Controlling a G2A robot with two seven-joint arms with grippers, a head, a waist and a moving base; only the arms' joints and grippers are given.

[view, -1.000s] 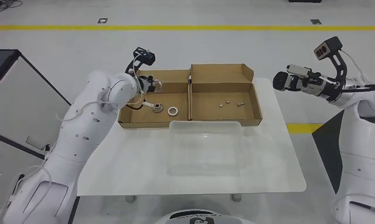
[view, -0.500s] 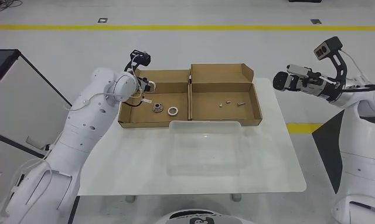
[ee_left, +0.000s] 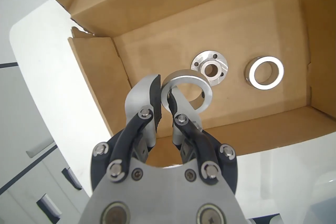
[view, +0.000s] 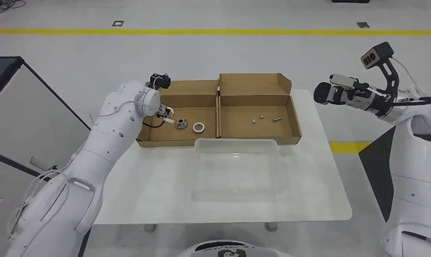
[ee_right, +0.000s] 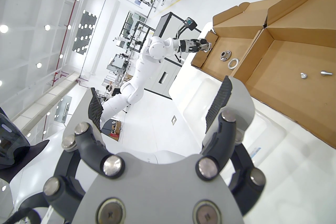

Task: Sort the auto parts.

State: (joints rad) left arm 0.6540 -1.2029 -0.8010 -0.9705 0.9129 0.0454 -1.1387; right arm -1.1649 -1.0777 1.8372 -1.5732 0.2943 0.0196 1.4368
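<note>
We show the placing step: left pincer (ee_left: 163, 93) clenched on a metal ring (ee_left: 185, 78) over the cardboard box (ee_left: 183, 12), mid-frame; next, we judge, lower and release.

A white table (view: 310, 183) is filling the middle of the top view and carrying three containers. Two open cardboard boxes are sitting side by side along its upper edge, touching each other: the left box (view: 192, 89) and the right box (view: 252, 85). A clear plastic bin (view: 236, 183) is resting just below them at the table's centre, right against their front walls.
</note>
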